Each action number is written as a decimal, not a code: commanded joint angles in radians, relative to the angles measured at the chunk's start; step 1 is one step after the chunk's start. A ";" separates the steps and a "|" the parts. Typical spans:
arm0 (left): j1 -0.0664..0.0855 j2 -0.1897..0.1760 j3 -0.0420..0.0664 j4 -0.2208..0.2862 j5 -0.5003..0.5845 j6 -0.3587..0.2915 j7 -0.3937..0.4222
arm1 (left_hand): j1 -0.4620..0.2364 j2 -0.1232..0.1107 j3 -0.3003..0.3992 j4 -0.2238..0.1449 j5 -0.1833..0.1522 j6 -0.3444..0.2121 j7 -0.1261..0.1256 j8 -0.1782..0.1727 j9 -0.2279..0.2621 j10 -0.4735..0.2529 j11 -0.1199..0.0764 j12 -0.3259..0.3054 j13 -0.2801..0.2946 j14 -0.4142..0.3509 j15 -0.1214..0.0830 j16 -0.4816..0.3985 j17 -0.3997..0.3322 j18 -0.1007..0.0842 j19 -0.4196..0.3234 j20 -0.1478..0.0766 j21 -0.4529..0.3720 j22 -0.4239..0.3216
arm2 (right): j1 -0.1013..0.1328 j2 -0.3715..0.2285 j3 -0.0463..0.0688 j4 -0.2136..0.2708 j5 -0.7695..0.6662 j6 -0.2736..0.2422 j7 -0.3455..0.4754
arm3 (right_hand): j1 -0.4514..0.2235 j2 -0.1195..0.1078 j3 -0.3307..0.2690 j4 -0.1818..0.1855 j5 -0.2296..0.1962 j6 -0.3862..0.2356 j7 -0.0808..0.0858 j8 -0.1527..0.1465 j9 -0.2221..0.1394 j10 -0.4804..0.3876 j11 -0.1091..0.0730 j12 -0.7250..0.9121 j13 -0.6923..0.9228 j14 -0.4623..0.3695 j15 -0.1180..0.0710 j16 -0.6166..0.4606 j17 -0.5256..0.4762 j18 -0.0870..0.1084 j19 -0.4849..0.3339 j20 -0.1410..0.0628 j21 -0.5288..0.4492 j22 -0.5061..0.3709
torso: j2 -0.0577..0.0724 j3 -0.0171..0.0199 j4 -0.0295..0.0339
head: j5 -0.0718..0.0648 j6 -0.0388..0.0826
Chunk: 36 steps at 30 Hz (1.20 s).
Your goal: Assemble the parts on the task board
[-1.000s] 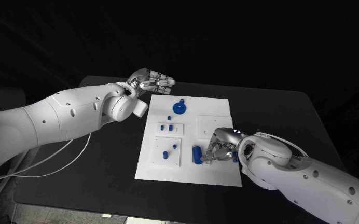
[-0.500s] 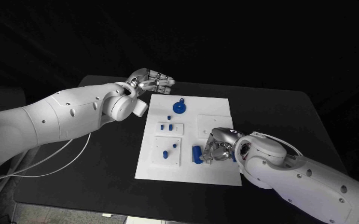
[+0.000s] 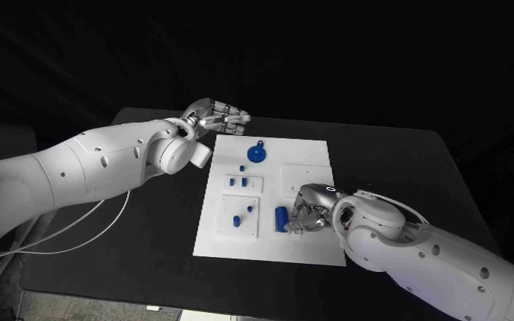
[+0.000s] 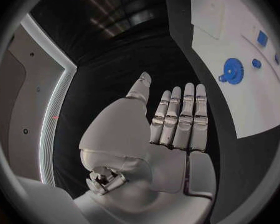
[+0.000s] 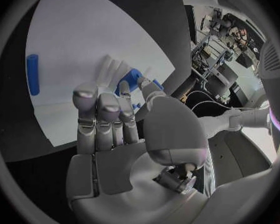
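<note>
Task board, flat white rectangular plate, lies mid black table, w/ small blue plastic parts on it. Blue gear-shaped disc w/ a peg sits near far end, tiny blue round piece just beside it; two short blue pegs stand in a small white block further in; two more blue bits on a square white block nearer the robot. Blue cylinder lies on its side at near part of board, just beside right silver hand. Right hand over near part of board, fingers curled, thumb bent in toward the index fingertip; blue piece shows just past fingertips, can't tell if touching. Left silver hand off the board by its far left corner, above table, fingers straight, side by side, thumb apart, holds nothing
</note>
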State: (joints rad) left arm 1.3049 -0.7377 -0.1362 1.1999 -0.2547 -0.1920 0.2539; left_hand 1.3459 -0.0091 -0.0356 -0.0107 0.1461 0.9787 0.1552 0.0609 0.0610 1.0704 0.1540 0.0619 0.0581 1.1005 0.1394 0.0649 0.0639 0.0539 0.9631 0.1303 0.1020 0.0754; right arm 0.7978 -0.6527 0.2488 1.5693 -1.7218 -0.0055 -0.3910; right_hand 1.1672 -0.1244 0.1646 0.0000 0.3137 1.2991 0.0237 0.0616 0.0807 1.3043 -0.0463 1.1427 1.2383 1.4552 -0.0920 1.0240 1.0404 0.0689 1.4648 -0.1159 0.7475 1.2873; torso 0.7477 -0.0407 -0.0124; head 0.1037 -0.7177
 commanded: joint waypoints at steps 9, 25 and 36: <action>-0.001 0.004 0.000 0.000 -0.003 0.011 0.004 | -0.006 0.002 0.001 0.002 0.003 0.008 0.002 0.005 0.001 -0.006 -0.004 0.000 0.000 -0.004 0.004 -0.001 0.001 -0.003 -0.003 0.002 -0.001 -0.001 | -0.002 0.018 0.000 -0.016 -0.056 -0.021 -0.017 | -0.016 0.005 0.013 -0.007 -0.005 0.004 -0.004 0.002 -0.001 0.004 -0.001 0.008 0.002 0.001 -0.002 0.005 -0.003 -0.011 0.055 -0.001 -0.006 0.001 | 0.000 -0.0011 -0.0004 | -0.001 0.002; -0.001 0.002 0.000 0.002 -0.004 0.010 0.000 | -0.007 0.002 0.000 0.002 0.003 0.008 0.002 0.005 0.001 -0.006 -0.004 0.000 0.000 -0.005 0.004 -0.001 0.001 -0.004 -0.004 0.002 -0.002 -0.001 | -0.003 0.035 -0.007 -0.037 -0.019 0.062 -0.027 | -0.019 0.014 0.016 -0.018 -0.025 0.002 -0.003 0.002 -0.001 0.002 -0.001 0.004 -0.001 0.000 -0.001 0.002 -0.007 -0.012 0.054 0.000 -0.012 -0.002 | 0.000 0.0004 -0.0010 | -0.001 0.000; -0.001 0.001 0.000 0.001 -0.005 0.010 -0.002 | -0.007 0.002 0.000 0.002 0.003 0.008 0.002 0.005 0.001 -0.006 -0.004 0.000 0.000 -0.005 0.004 -0.001 0.001 -0.004 -0.004 0.002 -0.002 -0.001 | -0.014 0.042 -0.009 -0.047 -0.017 0.061 -0.047 | -0.025 0.022 0.014 -0.021 -0.078 0.003 -0.003 0.002 0.000 0.003 0.000 0.006 0.000 0.000 -0.001 0.001 -0.008 -0.012 0.055 0.000 -0.013 -0.003 | 0.000 0.0009 -0.0011 | -0.003 -0.002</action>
State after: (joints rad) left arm 1.3035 -0.7376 -0.1371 1.1995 -0.2563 -0.1919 0.2490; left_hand 1.3459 -0.0091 -0.0356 -0.0108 0.1461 0.9787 0.1552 0.0609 0.0610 1.0704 0.1540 0.0619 0.0581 1.1005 0.1394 0.0649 0.0639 0.0539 0.9631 0.1303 0.1020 0.0754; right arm 0.7887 -0.6129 0.2431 1.5261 -1.7389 0.0329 -0.4217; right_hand 1.1461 -0.1035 0.1798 -0.0152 0.2391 1.2992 0.0238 0.0616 0.0805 1.3043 -0.0463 1.1461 1.2389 1.4552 -0.0920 1.0237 1.0338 0.0689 1.4648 -0.1158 0.7379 1.2863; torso 0.7479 -0.0397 -0.0133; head 0.1011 -0.7192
